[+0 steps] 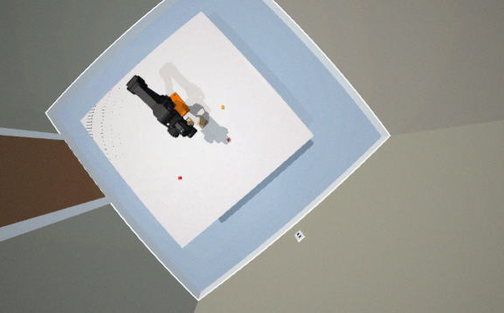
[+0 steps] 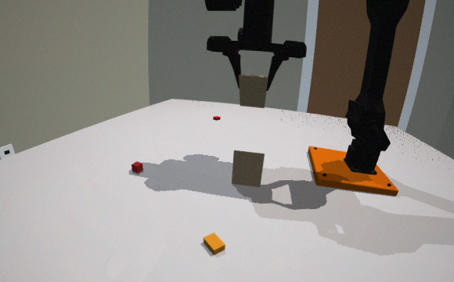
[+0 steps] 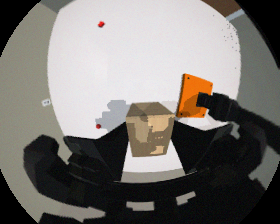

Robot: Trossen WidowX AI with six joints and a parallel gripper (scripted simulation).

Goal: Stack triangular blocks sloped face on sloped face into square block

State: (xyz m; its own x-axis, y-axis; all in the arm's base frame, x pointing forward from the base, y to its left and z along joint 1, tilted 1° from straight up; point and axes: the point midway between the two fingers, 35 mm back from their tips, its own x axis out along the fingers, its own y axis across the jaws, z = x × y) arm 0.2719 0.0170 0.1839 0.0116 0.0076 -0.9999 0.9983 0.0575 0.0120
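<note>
My gripper (image 2: 254,87) (image 3: 147,121) is shut on one tan triangular block (image 1: 189,122) (image 2: 253,97) (image 3: 150,142), gripping it by its two ends. The held block hangs well above the table, with a gap beneath it in the exterior view. The other tan triangular block (image 1: 202,122) (image 2: 247,169) stands on the table, showing an upright rectangular face to the exterior view. In that view the held block is above and behind it. The two blocks are apart. The lower block's sloped face is not clearly seen, and I cannot pick it out in the wrist view.
The orange base plate (image 1: 179,103) (image 2: 329,164) (image 3: 189,100) is beside the blocks. A dark red cube (image 1: 228,140) (image 2: 137,167) (image 3: 98,126) lies in the arm's shadow. A bright red cube (image 1: 180,177) (image 2: 217,117) (image 3: 101,24) lies farther off. A small orange block (image 1: 222,107) (image 2: 214,243) is near the exterior camera.
</note>
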